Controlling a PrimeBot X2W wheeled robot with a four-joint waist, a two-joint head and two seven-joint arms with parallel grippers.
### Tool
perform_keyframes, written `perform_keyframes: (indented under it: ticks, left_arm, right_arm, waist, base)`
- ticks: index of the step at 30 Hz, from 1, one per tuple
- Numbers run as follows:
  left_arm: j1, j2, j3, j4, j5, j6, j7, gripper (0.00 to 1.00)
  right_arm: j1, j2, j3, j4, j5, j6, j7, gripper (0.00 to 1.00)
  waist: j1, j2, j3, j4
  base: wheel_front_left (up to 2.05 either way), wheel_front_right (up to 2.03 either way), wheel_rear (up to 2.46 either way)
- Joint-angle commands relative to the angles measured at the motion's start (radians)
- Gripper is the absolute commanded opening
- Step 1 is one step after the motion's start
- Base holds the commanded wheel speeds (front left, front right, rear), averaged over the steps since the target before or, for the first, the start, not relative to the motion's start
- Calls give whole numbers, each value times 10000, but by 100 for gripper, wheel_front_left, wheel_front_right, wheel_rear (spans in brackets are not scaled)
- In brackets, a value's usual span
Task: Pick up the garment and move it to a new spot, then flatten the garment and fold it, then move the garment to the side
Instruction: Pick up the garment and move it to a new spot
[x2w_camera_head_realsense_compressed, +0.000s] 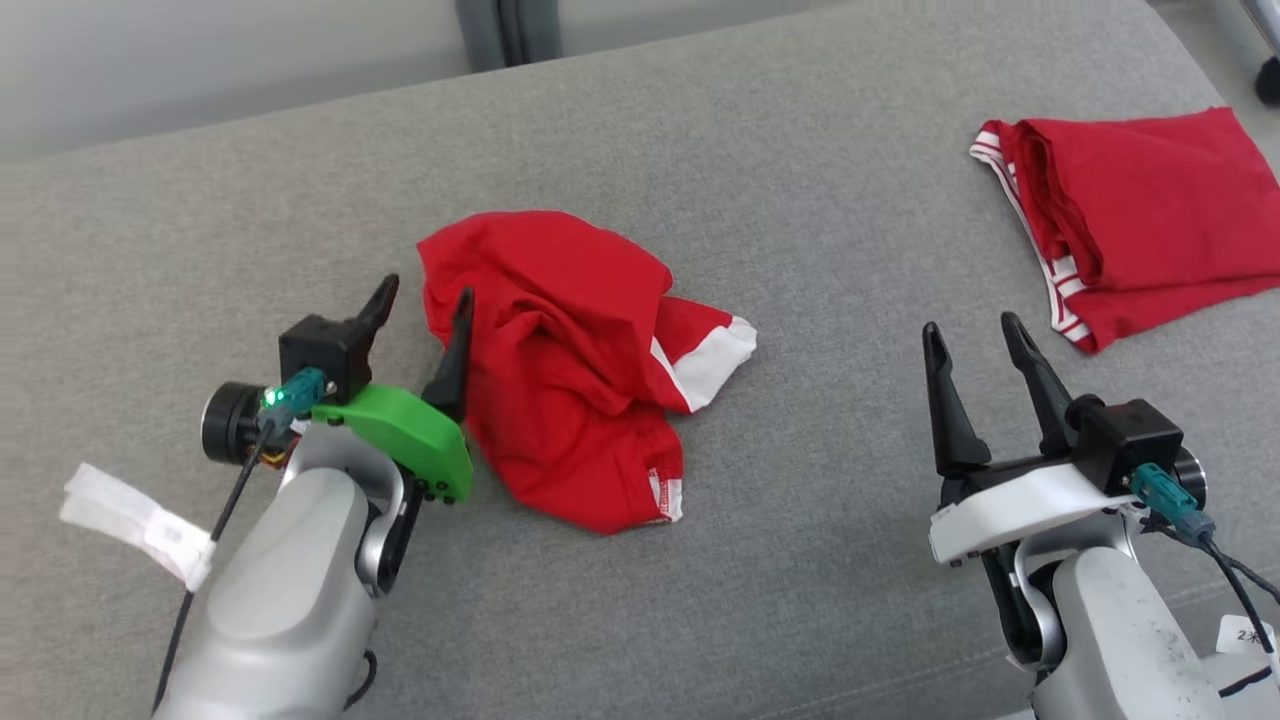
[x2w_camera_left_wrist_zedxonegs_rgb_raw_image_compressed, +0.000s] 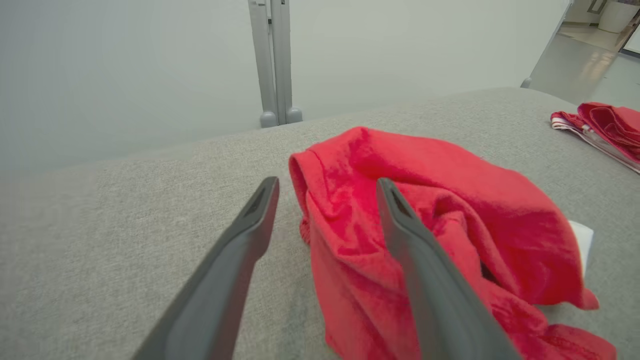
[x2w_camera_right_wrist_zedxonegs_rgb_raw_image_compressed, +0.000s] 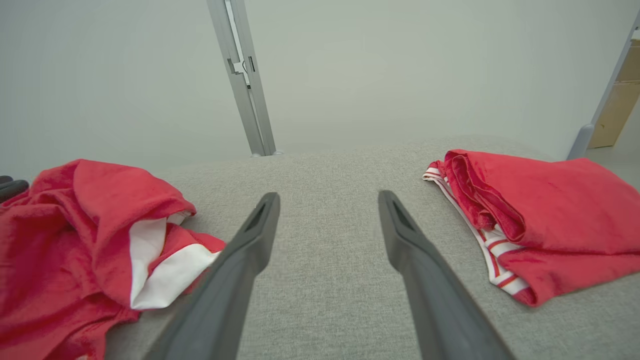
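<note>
Left jaws: the left gripper (x2w_camera_head_realsense_compressed: 424, 298) stands wide open, released, with nothing clamped.
Left contact: its right finger lies along the left edge of the garment (x2w_camera_head_realsense_compressed: 560, 370); whether it actually touches cannot be told.
Right jaws: the right gripper (x2w_camera_head_realsense_compressed: 970, 328) is wide open and empty, over the bare grey fabric surface (x2w_camera_head_realsense_compressed: 800, 200).
Left arm pose: forearm rises from the near left, fingers pointing far.
Right arm pose: forearm at the near right, fingers pointing far and slightly left.
Garment: red with white trim, crumpled in a heap left of centre.
Other item: a folded red garment (x2w_camera_head_realsense_compressed: 1130, 220) lies far right, well apart.
Left wrist view: the heap's edge sits between the open fingers; a grey post (x2w_camera_left_wrist_zedxonegs_rgb_raw_image_compressed: 275, 65) stands beyond the far edge.
Right wrist view: the two garments flank the fingers, both clear of them.
</note>
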Motion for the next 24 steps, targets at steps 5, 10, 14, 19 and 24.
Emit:
perform_keyframes:
  ticks: [5, 10, 14, 19, 24]
  left_arm:
    - [1311, -90, 374, -557, -236, 191, -170, 100]
    - [2721, -93, 1057, -1876, -70, 641, -167, 100]
    - [3986, -21, 1709, -3088, 292, 1034, -166, 100]
    - [5715, -189, 2769, -4570, 524, 1373, -154, 100]
    - [6885, -454, 3504, -5440, 751, 1371, -156, 100]
  right_arm:
    - [425, -25, -79, 284, -16, -15, -34, 100]
    - [717, -22, -4, 582, 10, -15, -53, 100]
    - [883, -24, 240, 808, 105, -15, -80, 100]
    - [1024, -24, 395, 969, 266, -15, -112, 100]
    - [1159, -25, 476, 1067, 391, -15, -111, 100]
  waist:
    - [0, -1, -1451, 1069]
    - [0, -1, -1911, 1295]
    - [0, -1, -2132, 1355]
    - [0, -1, -2237, 1318]
    - [0, -1, -2296, 1365]
  base:
    - [0, 0, 0]
    - [0, 0, 0]
    - [0, 0, 0]
    - [0, 0, 0]
    - [0, 0, 0]
